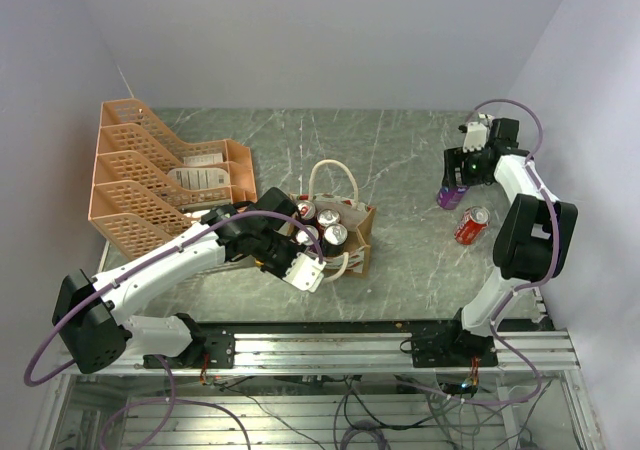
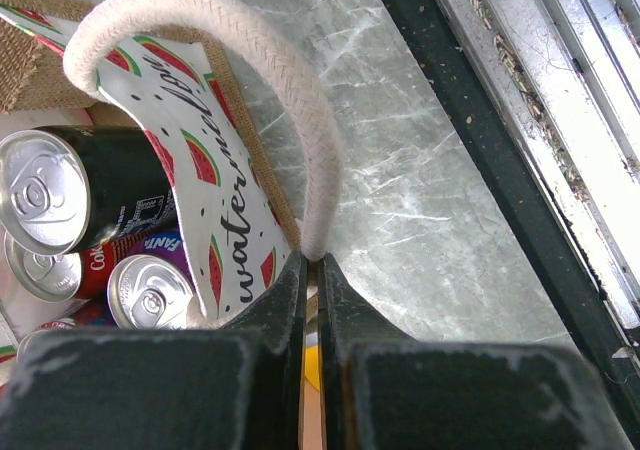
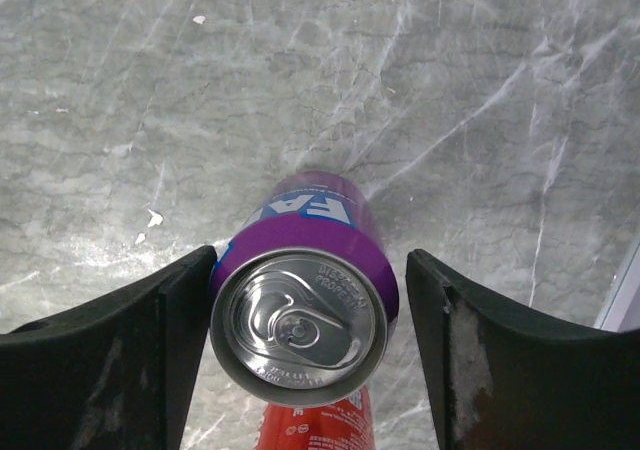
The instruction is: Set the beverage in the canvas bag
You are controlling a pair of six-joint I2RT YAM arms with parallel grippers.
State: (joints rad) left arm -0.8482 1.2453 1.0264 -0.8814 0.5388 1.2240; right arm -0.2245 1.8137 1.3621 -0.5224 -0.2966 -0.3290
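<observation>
On the gray table, with an orange rack at far left, we see the canvas bag at centre, holding several cans. Our left gripper is clamped on its near white handle. At far right our right gripper hangs open around the upright purple can, with a red can standing just nearer.
</observation>
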